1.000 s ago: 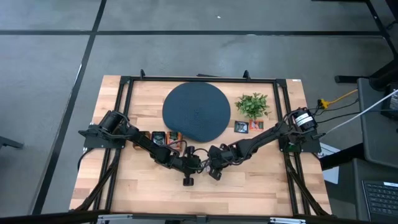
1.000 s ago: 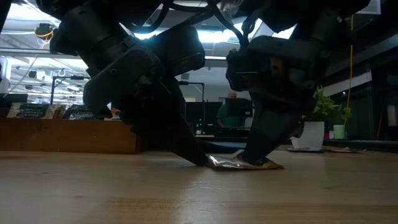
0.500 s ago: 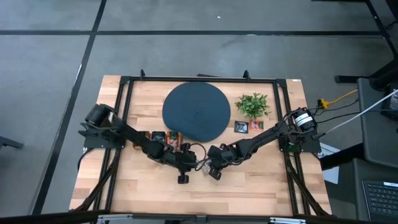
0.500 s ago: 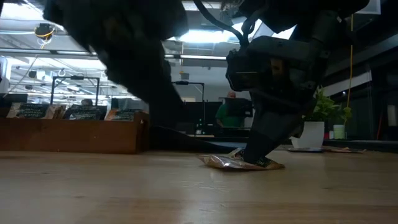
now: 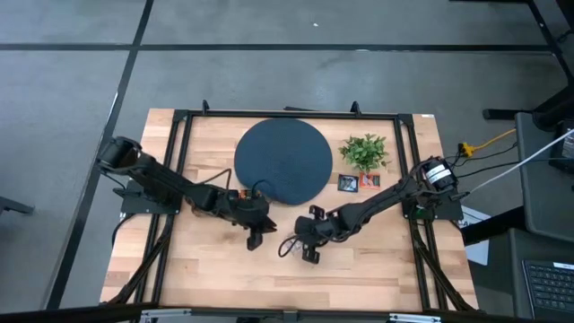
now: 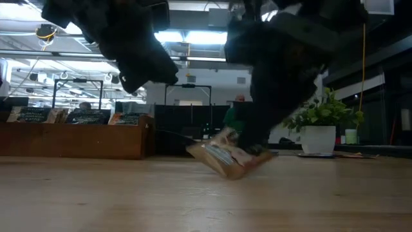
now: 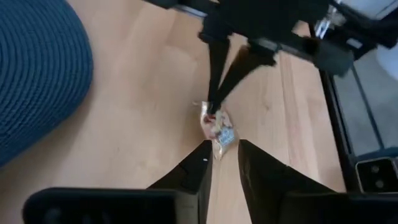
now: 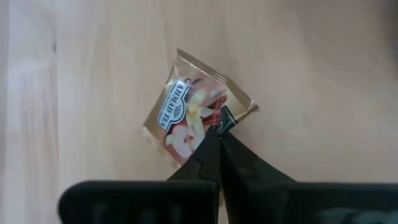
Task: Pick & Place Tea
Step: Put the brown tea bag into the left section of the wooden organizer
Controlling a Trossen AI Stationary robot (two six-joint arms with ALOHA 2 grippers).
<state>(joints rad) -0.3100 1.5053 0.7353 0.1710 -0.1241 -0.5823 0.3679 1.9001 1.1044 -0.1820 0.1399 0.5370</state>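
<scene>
A pale tea sachet (image 8: pixel 193 115) with a printed label hangs tilted over the wooden table near the middle; in the low view the sachet (image 6: pixel 225 160) slants, its lower corner close to the wood. My right gripper (image 8: pixel 219 135) is shut on it. My left gripper (image 7: pixel 224 158) hovers a little to the table's left of the sachet (image 7: pixel 217 127), its fingers slightly apart and holding nothing. More tea sachets (image 5: pixel 348 183) lie flat by the plant, and an orange one (image 5: pixel 240 194) lies beside the left arm. The round dark disc (image 5: pixel 283 161) rests at the far middle. My right gripper pinches the sachet's edge near one corner (image 8: pixel 229 114) between its two fingertips. The fingers slant down from the table's right. The sachet hangs tilted below them, one end raised; whether its lower corner (image 6: pixel 235 175) touches the table I cannot tell.
A small potted plant (image 5: pixel 364 151) stands at the far right next to the disc. The black frame rails (image 5: pixel 178 161) run along the table's sides and far edge. Bare wood (image 5: pixel 269 278) stretches along the near edge. A wooden box (image 6: pixel 71 138) stands on the table, at its left.
My left gripper has drawn away from the sachet, going up and toward the table's left. My right gripper has risen a little and rolled, and the sachet, which lay flat on the wood, now hangs tipped with one end raised.
</scene>
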